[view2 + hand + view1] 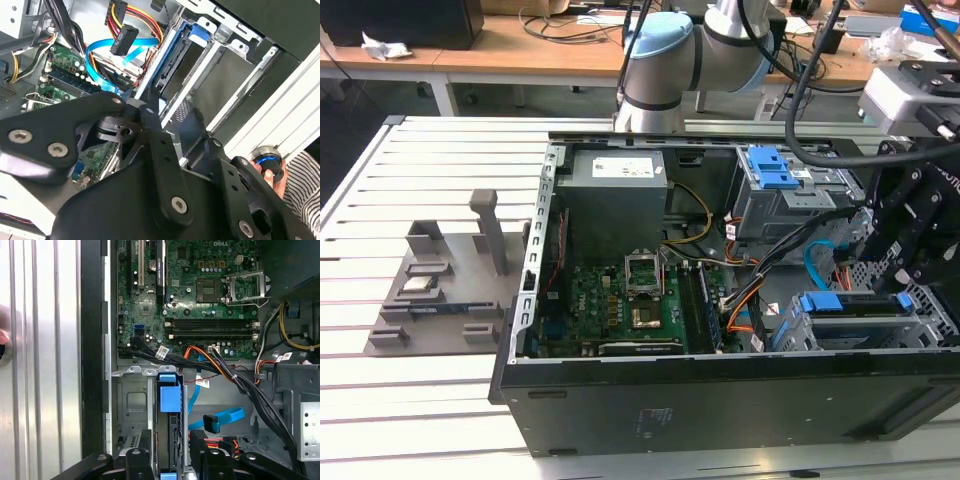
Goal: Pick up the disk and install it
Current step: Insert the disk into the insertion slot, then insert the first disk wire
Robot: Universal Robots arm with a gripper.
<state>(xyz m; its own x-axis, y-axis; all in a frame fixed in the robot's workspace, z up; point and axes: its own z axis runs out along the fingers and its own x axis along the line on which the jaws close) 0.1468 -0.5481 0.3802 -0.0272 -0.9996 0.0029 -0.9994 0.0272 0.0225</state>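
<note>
- I am looking into an open black desktop computer case [720,400] lying on its side on a white slatted metal table [430,410], with a green motherboard [610,305] in its floor.
- My black robot gripper [905,250] hangs over the case's end at the exterior view's right, above the drive cage.
- The disk [170,410], a flat silver hard drive framed by a blue plastic caddy, sits on edge in a slot of the grey metal drive cage [131,405]; in the first wrist view its blue tab faces the motherboard.
- In the first wrist view the black fingers [137,465] stand on either side of the disk's near end, but I cannot tell whether they press on it or merely flank it.
- A flat blue data cable [220,419] and a bundle of black and orange wires [200,360] lie just beside the slot.
- My judgement: the disk is rigid, fairly heavy, and sensitive to knocks. Its metal faces look slippery, so the blue caddy's long edges are the better hold.
- A person's hand [272,172] rests on a round button beside the table.
</note>
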